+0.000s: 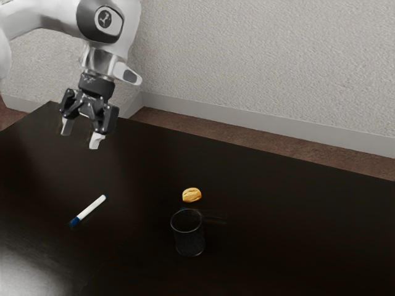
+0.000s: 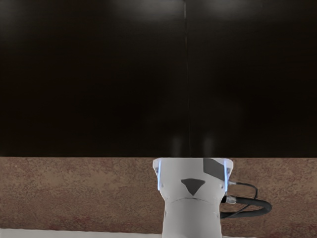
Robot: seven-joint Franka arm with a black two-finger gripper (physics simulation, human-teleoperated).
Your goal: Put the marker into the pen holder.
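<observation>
My gripper (image 1: 81,139) hangs in the air above the table at the exterior view's upper left, its two fingers spread apart with nothing between them. A white marker (image 1: 91,208) with a dark blue end lies flat on the table, lower in the exterior view than the gripper and apart from it. The dark, round pen holder (image 1: 189,234) stands upright, toward the exterior view's right from the marker. No marker can be made out inside it.
A yellow-orange, walnut-like object (image 1: 192,195) sits just behind the pen holder on the dark table (image 1: 278,203). A wall (image 1: 265,61) runs beyond the table. In the wrist view, the arm's white base (image 2: 192,208) stands past the table edge.
</observation>
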